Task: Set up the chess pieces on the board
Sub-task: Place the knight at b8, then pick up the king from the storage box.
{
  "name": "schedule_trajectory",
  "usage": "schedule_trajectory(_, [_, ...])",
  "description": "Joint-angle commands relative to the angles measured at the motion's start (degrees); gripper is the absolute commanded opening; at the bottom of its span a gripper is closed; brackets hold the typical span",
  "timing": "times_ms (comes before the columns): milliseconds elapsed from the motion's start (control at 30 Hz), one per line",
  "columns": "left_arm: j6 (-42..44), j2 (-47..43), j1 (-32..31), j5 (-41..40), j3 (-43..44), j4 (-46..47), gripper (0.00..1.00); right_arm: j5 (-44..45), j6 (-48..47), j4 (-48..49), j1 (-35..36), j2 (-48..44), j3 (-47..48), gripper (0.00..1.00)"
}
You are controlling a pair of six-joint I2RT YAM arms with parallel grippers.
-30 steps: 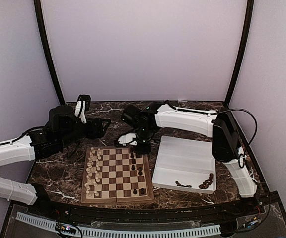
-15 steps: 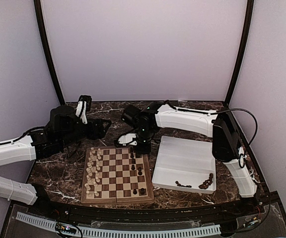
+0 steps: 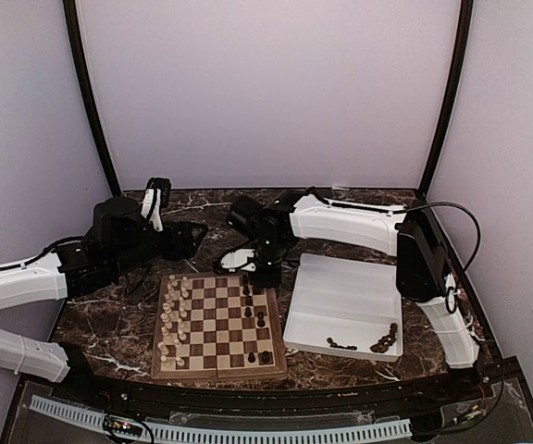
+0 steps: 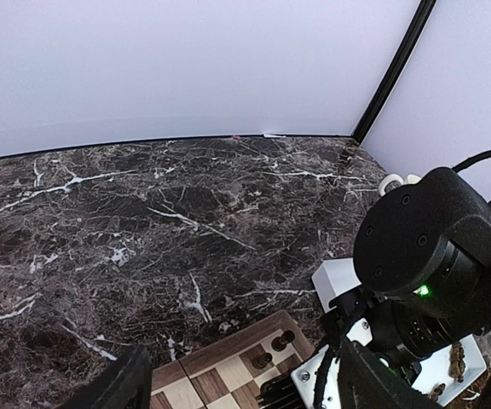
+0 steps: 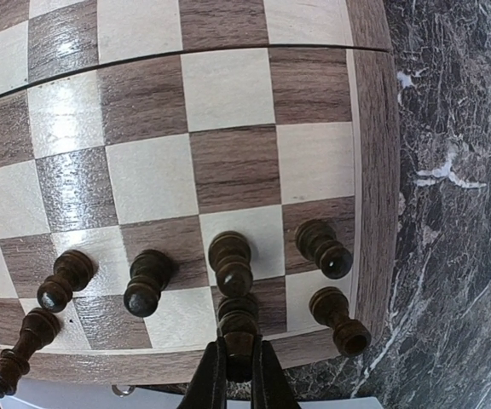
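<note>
Dark marble desk [image 3: 109, 324] carries the square wooden board with brown and cream checkered squares [image 3: 216, 319]. The white rectangular plastic tray [image 3: 340, 291] sits just beside it on the right. Left gripper [image 3: 189, 238] hovers beyond the board's far left corner, fingers apart, nothing between them. Right gripper [image 5: 238, 366] is over the far right corner, clamped on one small dark brown turned wooden chess piece [image 5: 239, 322] in the edge row. Cannot tell whether its base touches the square. Handling, judged: pieces are light, rigid, smooth and easily tipped against neighbours, so best pinched at the neck under the head. Only the top external view shows the cream pieces [image 3: 172, 314] ranked along the board's left side. Only the right wrist view shows the grip itself and six dark neighbours close around it. The left wrist view shows much of the desk, a board corner and part of the tray, both with dark pieces, and the right arm's wrist.
</note>
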Motion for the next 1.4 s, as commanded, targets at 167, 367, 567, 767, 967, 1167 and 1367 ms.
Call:
schedule_trajectory(167, [0.0,-0.1,0.3,0.4,-0.5,1.4,0.77,0.0,0.2,-0.7,-0.6,-3.0,-0.4,0.22])
schedule_trajectory(367, [1.2,-0.4,0.3,0.3,1.0,0.1,0.77,-3.7,0.2,-2.1,-0.9,-9.4,-3.3,0.25])
schedule_trajectory(567, [5.3,1.4,0.3,4.9,4.1,-0.7,0.77,-11.2,-2.2,1.3,-5.4,-26.8,-24.4,0.3])
schedule_trajectory(767, [8.4,7.2,0.2,14.3,8.9,-0.4,0.74,-6.4,-10.8,2.6,-8.2,-45.5,-51.9,0.27])
schedule_trajectory(967, [8.5,14.3,-0.3,18.8,14.3,-0.3,0.7,-2.3,-13.6,3.6,-9.7,-52.4,-65.7,0.22])
schedule_trajectory(1167, [7.1,17.3,-1.0,20.2,18.0,-0.1,0.68,0.9,-16.5,6.6,-10.0,-52.3,-73.2,0.21])
schedule_trajectory(1367, [6.5,17.1,-1.3,19.7,18.3,-0.8,0.67,1.7,-18.5,8.6,-10.1,-50.6,-75.2,0.23])
